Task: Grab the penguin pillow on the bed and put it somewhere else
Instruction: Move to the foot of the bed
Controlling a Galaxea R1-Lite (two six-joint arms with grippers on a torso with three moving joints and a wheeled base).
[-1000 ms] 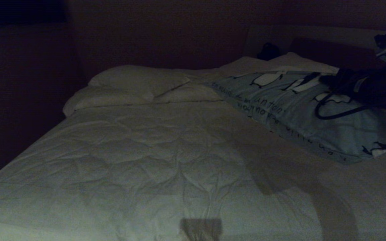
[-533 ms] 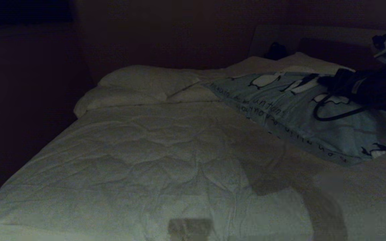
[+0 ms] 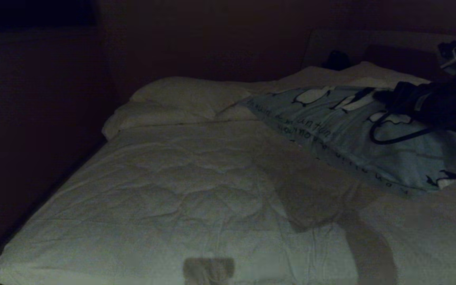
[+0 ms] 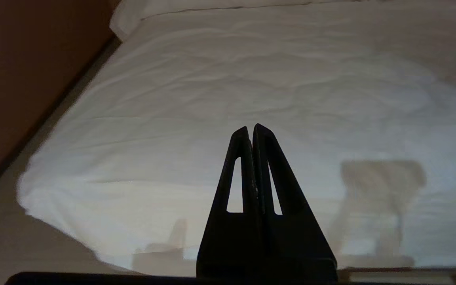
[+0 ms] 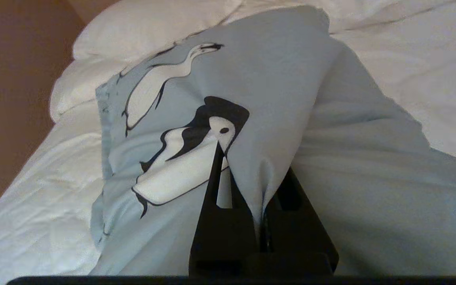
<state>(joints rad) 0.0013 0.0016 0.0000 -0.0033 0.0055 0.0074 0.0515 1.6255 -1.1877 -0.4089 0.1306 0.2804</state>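
Observation:
The penguin pillow (image 3: 342, 134), pale blue-grey with black-and-white penguins and dark lettering, lies slanted on the right side of the bed (image 3: 172, 190), its far end over the white pillows. My right gripper (image 3: 384, 97) reaches in from the right and is shut on a pinched fold of the pillow's (image 5: 275, 79) cover, with the fabric bunched between the right gripper's (image 5: 251, 174) fingers. My left gripper (image 4: 251, 128) is shut and empty, held above the bed's (image 4: 251, 71) near left corner.
Two plain white pillows (image 3: 184, 93) are stacked at the head of the bed on the left. A pale headboard (image 3: 370, 43) with a small dark object (image 3: 337, 61) stands behind. A dark wall and a strip of floor (image 4: 14, 237) run along the bed's left edge.
The whole view has shifted, with the bed and white pillows sliding right in the picture. The held penguin pillow and right arm kept their place in view, so the pillow lies further over the white pillows.

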